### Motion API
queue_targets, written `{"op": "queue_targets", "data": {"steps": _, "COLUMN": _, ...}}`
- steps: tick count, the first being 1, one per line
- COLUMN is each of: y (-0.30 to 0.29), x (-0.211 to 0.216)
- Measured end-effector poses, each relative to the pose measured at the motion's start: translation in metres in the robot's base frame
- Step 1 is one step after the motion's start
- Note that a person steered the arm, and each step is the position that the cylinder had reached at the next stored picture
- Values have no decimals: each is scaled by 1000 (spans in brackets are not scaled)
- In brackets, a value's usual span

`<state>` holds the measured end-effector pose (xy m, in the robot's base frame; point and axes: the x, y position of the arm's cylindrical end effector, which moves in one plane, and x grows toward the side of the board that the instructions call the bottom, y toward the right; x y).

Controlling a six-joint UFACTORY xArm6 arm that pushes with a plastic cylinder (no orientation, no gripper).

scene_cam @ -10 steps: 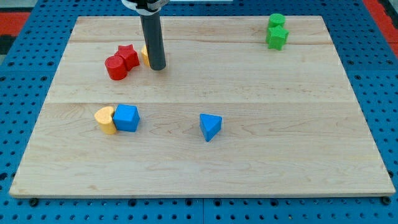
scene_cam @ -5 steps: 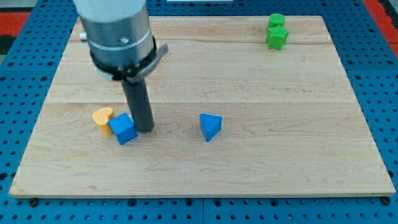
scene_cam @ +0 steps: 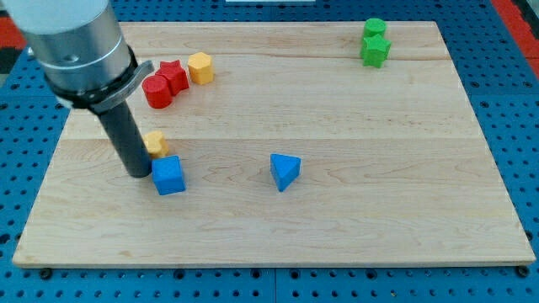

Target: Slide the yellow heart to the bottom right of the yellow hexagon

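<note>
The yellow heart lies at the board's left-centre, partly hidden behind my rod. My tip rests on the board just below and left of the heart, touching or almost touching it, and directly left of the blue cube. The yellow hexagon sits near the view's top, well above and to the right of the heart, next to the red star and the red cylinder.
A blue triangular block lies at the board's centre. Two green blocks are stacked close at the top right. The wooden board sits on a blue pegboard; my arm's grey body covers the top left corner.
My tip moved from the hexagon down to the blue cube, then round to the left of the heart. The blue cube shifted slightly down; the heart moved a little up and right.
</note>
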<state>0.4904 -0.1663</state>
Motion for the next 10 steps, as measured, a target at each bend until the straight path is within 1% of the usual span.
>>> {"op": "queue_targets", "data": {"steps": 2, "y": 20, "x": -49}}
{"op": "queue_targets", "data": {"steps": 3, "y": 43, "x": -62}}
{"op": "queue_targets", "data": {"steps": 4, "y": 66, "x": -72}}
{"op": "queue_targets", "data": {"steps": 5, "y": 48, "x": -72}}
{"op": "queue_targets", "data": {"steps": 6, "y": 38, "x": -82}}
{"op": "queue_targets", "data": {"steps": 8, "y": 78, "x": -98}}
{"op": "queue_targets", "data": {"steps": 10, "y": 84, "x": -121}}
